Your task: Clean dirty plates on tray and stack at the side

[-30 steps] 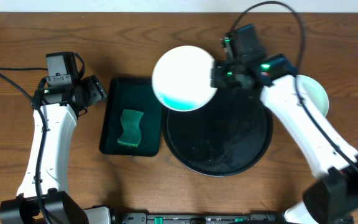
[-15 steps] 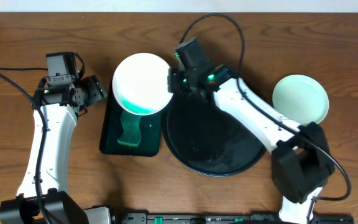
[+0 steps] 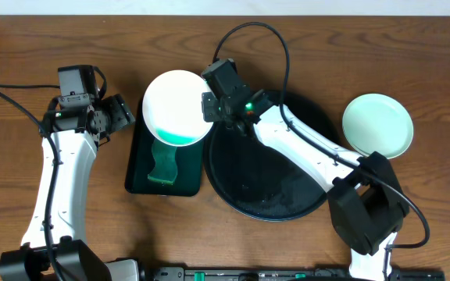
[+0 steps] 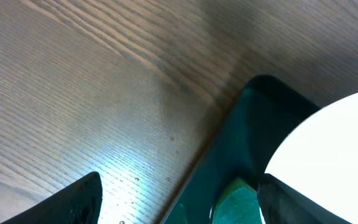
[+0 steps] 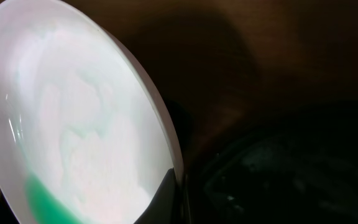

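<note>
My right gripper (image 3: 209, 108) is shut on the rim of a white plate (image 3: 176, 107) and holds it above the rectangular dark green tray (image 3: 141, 160). The plate (image 5: 73, 137) fills the left half of the right wrist view, with a green reflection at its lower edge; it also shows at the right of the left wrist view (image 4: 334, 149). The big round black tray (image 3: 276, 183) lies right of it with no plates on it. A pale mint-green plate (image 3: 377, 125) rests on the table at the far right. My left gripper (image 4: 179, 202) is open and empty over the green tray's left edge.
A green sponge (image 3: 163, 160) lies in the rectangular green tray (image 4: 241, 143), partly under the held plate. The right arm stretches across the black tray, and its cable loops above it. Bare wooden table (image 3: 37, 47) lies around the left arm.
My right gripper has carried the white plate left, from above the black tray's upper left rim to over the green tray. The left arm has not moved.
</note>
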Controlling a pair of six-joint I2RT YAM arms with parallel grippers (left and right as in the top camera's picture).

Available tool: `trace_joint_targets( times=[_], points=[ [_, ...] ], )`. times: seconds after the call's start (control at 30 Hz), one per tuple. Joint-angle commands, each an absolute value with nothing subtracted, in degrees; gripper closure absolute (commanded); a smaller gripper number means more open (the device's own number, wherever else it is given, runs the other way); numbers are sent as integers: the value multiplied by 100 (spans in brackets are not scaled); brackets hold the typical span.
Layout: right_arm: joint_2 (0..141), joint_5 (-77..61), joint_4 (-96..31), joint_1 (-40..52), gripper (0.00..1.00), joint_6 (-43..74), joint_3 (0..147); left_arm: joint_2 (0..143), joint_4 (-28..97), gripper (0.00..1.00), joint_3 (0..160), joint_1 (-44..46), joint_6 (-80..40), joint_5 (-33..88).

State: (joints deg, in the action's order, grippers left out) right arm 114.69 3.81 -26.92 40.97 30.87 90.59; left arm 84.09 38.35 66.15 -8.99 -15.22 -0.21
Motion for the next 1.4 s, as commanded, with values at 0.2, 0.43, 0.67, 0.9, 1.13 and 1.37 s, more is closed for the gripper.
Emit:
trace_joint_targets(
  times=[0.2,0.43,0.67,0.9,1.13,1.37],
  points=[
    [11465,1669,-2617,4309,99,2145,9277,8379,3837,20,6694,-926,-1575,-71],
    [11463,2272,-2679,4449,99,1474,9664,8379,3837,20,6694,-926,-1575,-71],
    [11463,3693,-2556,4790,99,379,10003,8379,3837,20,6694,-926,-1575,-71],
    [11463,5063,-1614,5216,99,-1643,10029,8379,3837,20,6694,-926,-1575,-71],
    [11463,5380,-628,5610,99,-3087,10029,8379,3837,20,6694,-926,-1575,-71],
    [11463,5605,30,5894,99,-3747,10029,8379,3837,20,6694,-926,-1575,-71]
  ],
)
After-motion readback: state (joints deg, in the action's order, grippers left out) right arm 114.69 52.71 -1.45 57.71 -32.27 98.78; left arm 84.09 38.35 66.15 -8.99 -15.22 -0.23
